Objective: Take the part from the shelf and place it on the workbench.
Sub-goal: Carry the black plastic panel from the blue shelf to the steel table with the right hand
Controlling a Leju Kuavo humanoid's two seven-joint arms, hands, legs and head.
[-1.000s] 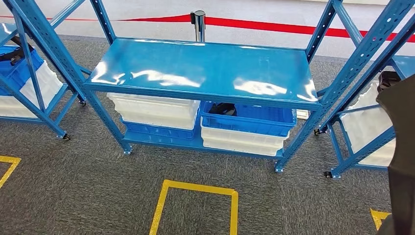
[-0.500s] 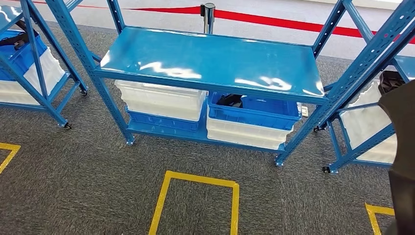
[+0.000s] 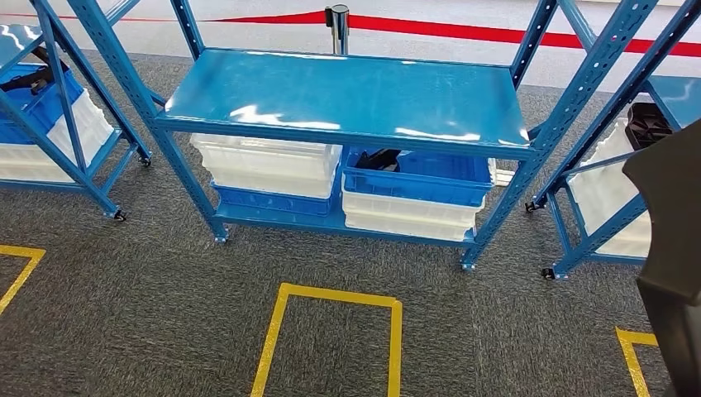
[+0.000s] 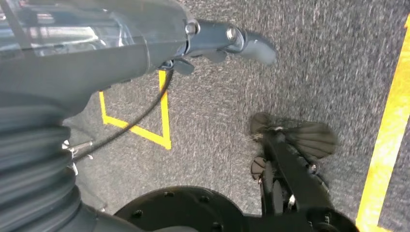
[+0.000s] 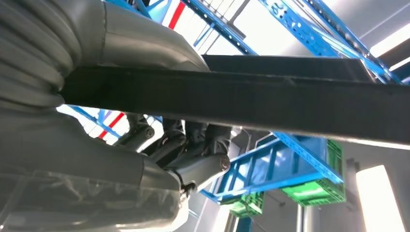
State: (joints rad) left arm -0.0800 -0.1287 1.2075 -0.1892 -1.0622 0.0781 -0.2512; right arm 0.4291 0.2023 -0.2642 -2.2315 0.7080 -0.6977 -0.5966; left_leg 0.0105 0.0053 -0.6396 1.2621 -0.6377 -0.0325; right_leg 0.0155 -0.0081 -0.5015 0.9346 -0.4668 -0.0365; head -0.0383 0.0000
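The part [image 5: 290,104] is a flat, dark, matte slab, seen edge-on as a long black bar in the right wrist view; in the head view it appears as a black angular panel [image 3: 674,248] beside the right upright of the central blue shelf [image 3: 347,95]. The right hand [image 5: 188,145] grasps it, with dark fingers [image 5: 193,135] curled beneath the slab and the thumb side above (the contact itself is partly hidden by the slab). The left hand [image 4: 212,41] hangs over the carpet with its thumb extended; it is released, and nothing is seen in it.

The central blue shelf has a glossy, bare top board. Under that board sit white bins [image 3: 264,165] and a blue bin [image 3: 417,178] stacked on another white one, the blue bin containing a dark object. Similar blue racks with bins stand on either side of the shelf. In front of it, grey carpet [image 3: 124,314] bears yellow tape outlines [image 3: 331,298]; behind it, a chrome post [image 3: 336,21] carries a red belt [image 3: 463,33].
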